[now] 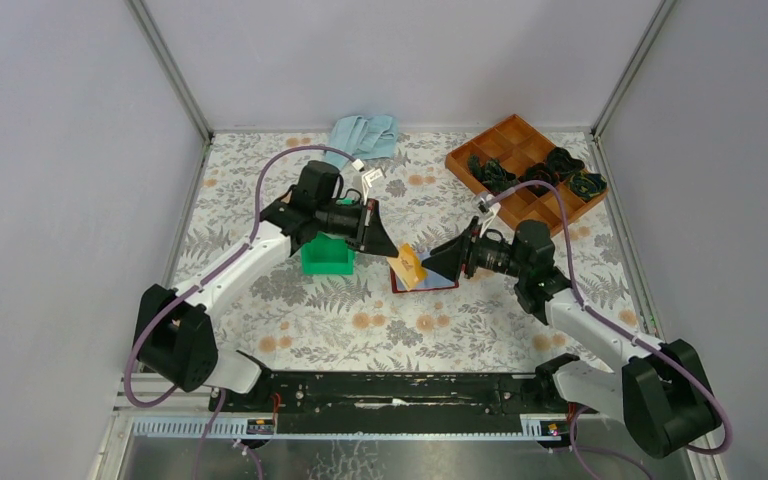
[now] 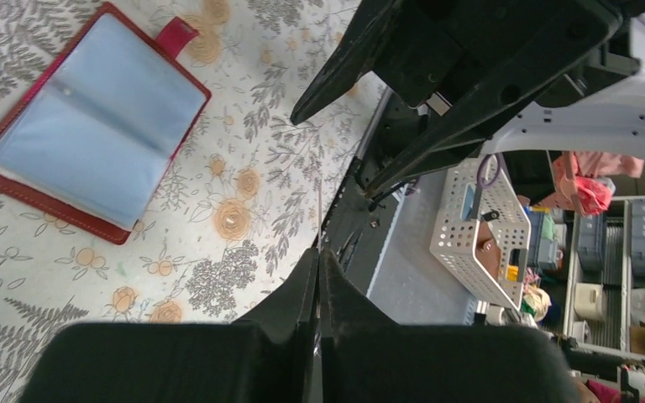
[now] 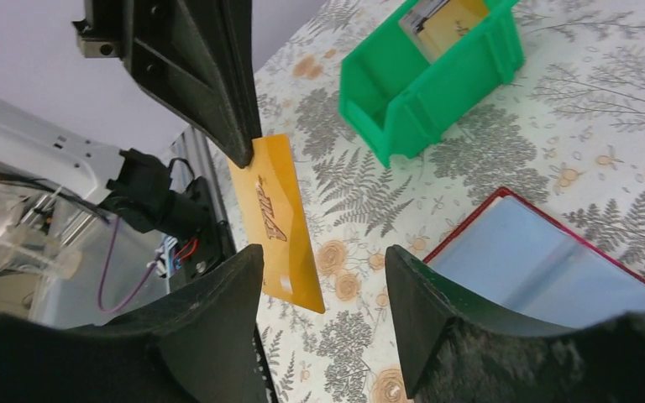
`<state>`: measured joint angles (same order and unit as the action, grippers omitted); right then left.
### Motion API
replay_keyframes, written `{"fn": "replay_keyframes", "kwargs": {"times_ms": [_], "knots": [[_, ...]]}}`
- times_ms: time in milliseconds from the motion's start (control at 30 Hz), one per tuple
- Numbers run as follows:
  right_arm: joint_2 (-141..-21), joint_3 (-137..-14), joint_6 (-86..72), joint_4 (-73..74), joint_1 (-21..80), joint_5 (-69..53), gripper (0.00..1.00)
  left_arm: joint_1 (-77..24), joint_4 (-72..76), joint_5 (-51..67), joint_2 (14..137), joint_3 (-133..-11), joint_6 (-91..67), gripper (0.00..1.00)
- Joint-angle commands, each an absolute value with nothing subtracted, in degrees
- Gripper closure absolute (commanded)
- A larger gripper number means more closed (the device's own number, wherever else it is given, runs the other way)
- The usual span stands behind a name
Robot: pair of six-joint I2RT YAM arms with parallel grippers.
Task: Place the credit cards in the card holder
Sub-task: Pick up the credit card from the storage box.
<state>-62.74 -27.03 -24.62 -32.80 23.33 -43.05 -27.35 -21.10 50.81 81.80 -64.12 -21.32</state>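
- Close by the open card holder (image 1: 430, 283) on the table, the left gripper (image 1: 390, 250) pinched a gold card (image 3: 281, 222).
- Right gripper (image 3: 323, 252) hung near that card, jaws apart.
- Spare cards (image 3: 441, 21) lay in the green bin (image 3: 403, 92).

White link shells, bulky black joint housings on left arm (image 1: 235, 262) and right arm (image 1: 595, 330). Purple cables (image 1: 263, 190) looping off wrists. Matte black wedge fingers (image 3: 214, 327). Black rail (image 1: 400, 390) joins bases.
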Motion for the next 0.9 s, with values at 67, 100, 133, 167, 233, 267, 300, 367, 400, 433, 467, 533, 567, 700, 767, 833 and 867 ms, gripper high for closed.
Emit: {"fn": "replay_keyframes", "kwargs": {"times_ms": [67,100,133,167,233,267,300,367,400,433,467,533,567,700,767,833,867], "knots": [[-64.96,-26.49,-31.13,-43.0,22.91,-50.68,0.38,-26.89,-12.09,57.97,80.2,-62.56,-22.93,1.0],[-65.36,-26.4,-31.64,-43.73,22.92,-51.02,0.39,-26.87,-12.03,58.26,80.21,-62.7,-22.87,1.0],[-65.85,-26.26,-32.16,-44.57,22.93,-51.51,0.39,-26.89,-12.11,58.68,80.35,-62.87,-22.69,1.0],[-66.29,-26.08,-32.98,-45.88,22.89,-51.86,0.39,-26.85,-12.27,59.04,80.49,-63.06,-22.52,1.0],[-67.55,-25.9,-34.78,-48.15,22.89,-52.8,0.4,-26.88,-12.39,59.56,80.86,-63.27,-22.28,1.0],[-68.11,-25.78,-35.3,-49.22,22.93,-53.24,0.41,-26.89,-12.32,59.92,80.88,-63.31,-22.12,1.0],[-68.65,-25.62,-36.35,-50.47,22.94,-53.58,0.42,-26.87,-12.31,60.27,80.96,-63.34,-22.0,1.0],[-69.42,-25.33,-37.97,-53.07,22.94,-54.18,0.44,-26.89,-12.66,60.41,81.15,-63.5,-21.51,1.0],[-69.65,-25.27,-38.5,-53.84,22.92,-54.43,0.45,-26.89,-13.26,60.48,81.31,-63.68,-21.0,1.0],[-69.83,-25.3,-38.88,-54.28,22.88,-54.75,0.45,-26.89,-13.75,60.43,81.54,-63.78,-20.62,1.0],[-69.99,-25.43,-39.18,-54.51,22.85,-54.94,0.47,-26.89,-13.94,60.53,81.66,-63.73,-20.43,1.0],[-70.34,-25.64,-39.31,-54.62,22.93,-55.38,0.51,-26.91,-14.05,60.68,82.07,-63.66,-20.17,1.0],[-70.5,-25.66,-39.44,-54.81,22.91,-55.52,0.54,-26.94,-14.02,60.66,82.22,-63.63,-20.13,1.0],[-71.37,-25.76,-40.14,-55.71,22.93,-56.43,0.69,-26.89,-14.06,60.87,82.97,-63.7,-20.04,1.0],[-71.98,-25.82,-40.57,-56.43,22.88,-57.01,0.77,-26.98,-14.08,61.26,83.31,-63.75,-20.04,1.0],[-72.89,-25.67,-41.21,-57.84,22.85,-57.39,0.83,-27.09,-14.06,61.76,83.53,-63.89,-19.96,1.0],[-73.39,-25.59,-41.7,-58.58,22.88,-57.64,0.86,-27.13,-14.06,61.9,83.58,-63.97,-19.97,1.0]]}}
